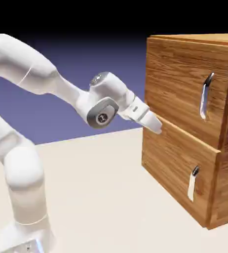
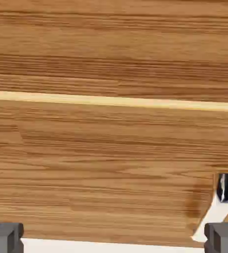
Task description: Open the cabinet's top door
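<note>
White two-finger gripper, jaws wide apart, nothing between. Curved silver bar handle on upper wood-grain door: up and to exterior view's right of jaws, well apart, long axis near upright. Brown wood-grain cabinet on pale floor-like surface. Door looks shut; reach likely needs raising, shifting toward handle. Blue-violet backdrop behind, dark above.
</note>
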